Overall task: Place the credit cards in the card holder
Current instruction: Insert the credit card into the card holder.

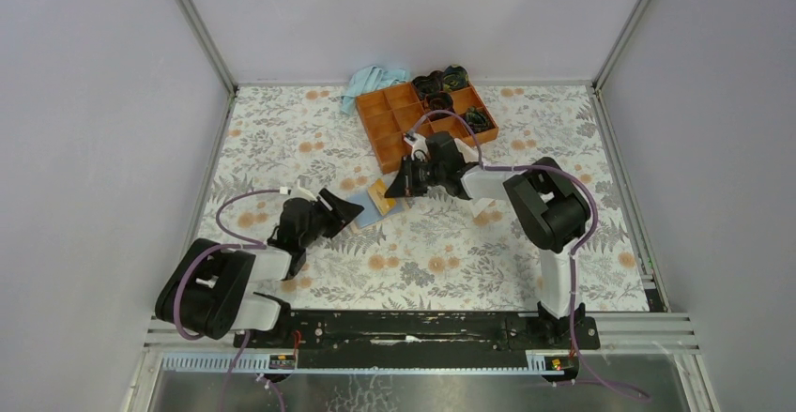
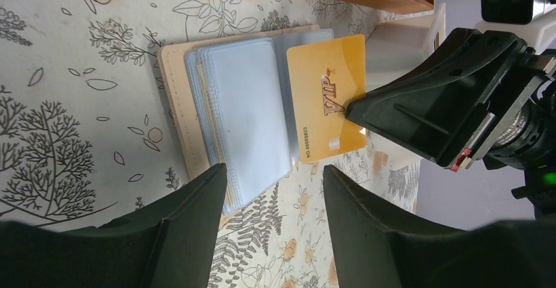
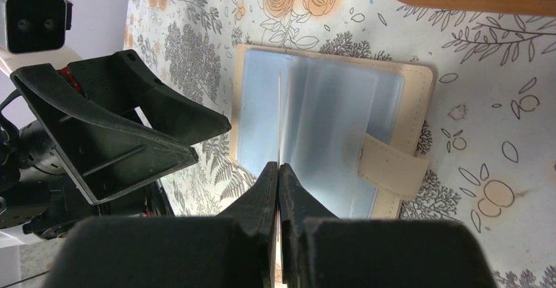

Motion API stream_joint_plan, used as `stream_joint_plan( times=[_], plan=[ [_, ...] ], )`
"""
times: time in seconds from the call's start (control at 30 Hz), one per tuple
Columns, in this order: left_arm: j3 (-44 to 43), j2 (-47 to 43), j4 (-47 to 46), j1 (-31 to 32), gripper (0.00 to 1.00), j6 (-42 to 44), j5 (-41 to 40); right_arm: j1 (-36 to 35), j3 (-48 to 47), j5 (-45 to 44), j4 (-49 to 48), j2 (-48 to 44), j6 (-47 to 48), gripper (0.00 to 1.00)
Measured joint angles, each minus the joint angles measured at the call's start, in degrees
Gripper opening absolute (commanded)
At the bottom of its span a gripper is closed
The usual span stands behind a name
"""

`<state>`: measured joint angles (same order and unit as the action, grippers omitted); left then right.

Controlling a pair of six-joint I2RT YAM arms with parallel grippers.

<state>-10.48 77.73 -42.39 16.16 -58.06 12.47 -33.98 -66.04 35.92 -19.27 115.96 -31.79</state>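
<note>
Card holder point(image 2: 174, 104) lies open on counter point(image 2: 65, 137). R gripper point(image 3: 278, 168) jaws clamped on gold card point(image 2: 328, 98), not yet fully sleeved; L gripper point(image 2: 275, 176) jaws apart, empty.

On the counter point(image 1: 469, 262), card holder point(image 1: 374, 211) spread flat between the two hands.
Just near-left of it, left hand point(image 1: 352, 207), fingers apart at its near edge. At its far-right side, right hand point(image 1: 394, 185), pinched on a credit card point(image 2: 328, 98) overlapping the holder's far half. Behind both, compartment tray point(image 1: 394, 116), with cloth point(image 1: 371, 83) just beside the tray's far-left corner.
</note>
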Motion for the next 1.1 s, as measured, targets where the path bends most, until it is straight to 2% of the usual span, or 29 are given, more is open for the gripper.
stream_joint_plan(
  times=[1.1],
  plan=[
    [0.0, 5.4, -4.5, -0.5, 0.62, -0.3, 0.5, -1.0, 3.9, -0.9, -9.8, 2.3, -4.4, 0.00]
  ],
)
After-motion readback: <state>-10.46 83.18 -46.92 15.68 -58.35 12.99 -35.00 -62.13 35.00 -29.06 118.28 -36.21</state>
